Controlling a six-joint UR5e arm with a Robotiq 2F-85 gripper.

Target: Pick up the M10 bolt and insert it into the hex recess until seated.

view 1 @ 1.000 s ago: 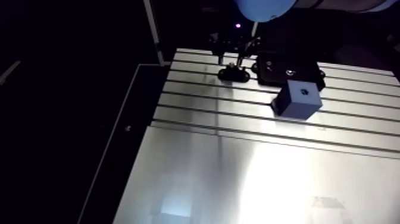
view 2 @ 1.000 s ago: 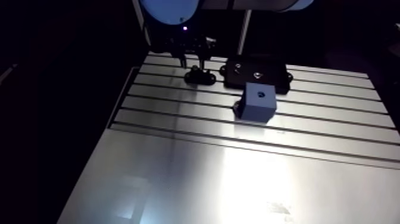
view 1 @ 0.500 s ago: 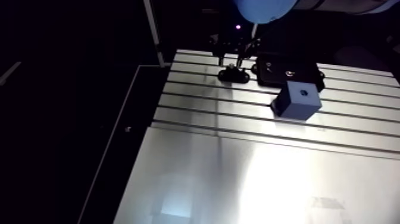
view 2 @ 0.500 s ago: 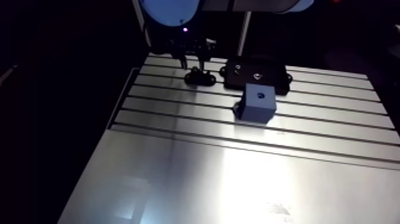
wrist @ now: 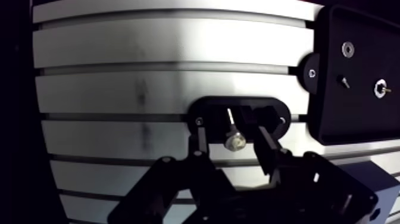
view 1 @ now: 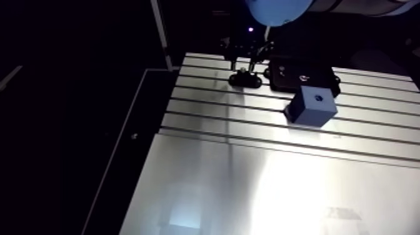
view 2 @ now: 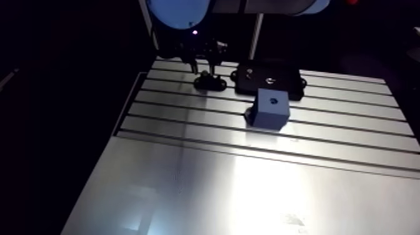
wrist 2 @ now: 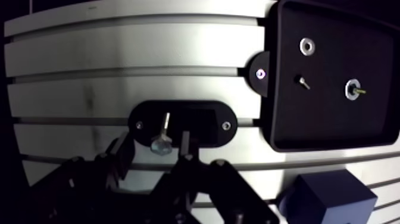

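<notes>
I find the M10 bolt (wrist: 234,140) standing upright in the black oval holder (wrist: 211,107). It is bright steel, with its head nearest my gripper (wrist: 228,126) and its shank pointing away, centred between the spread jaws and touching neither. A dark hole (view 1: 319,96) sits in the top face of the upright blue block (view 1: 311,107), well apart from the bolt. Its hex form cannot be confirmed.

A slotted metal table (view 1: 206,178) is seen, and its smooth near part is lit strongly (a white glare (view 1: 300,187) is thrown there). Around it only darkness is seen.
</notes>
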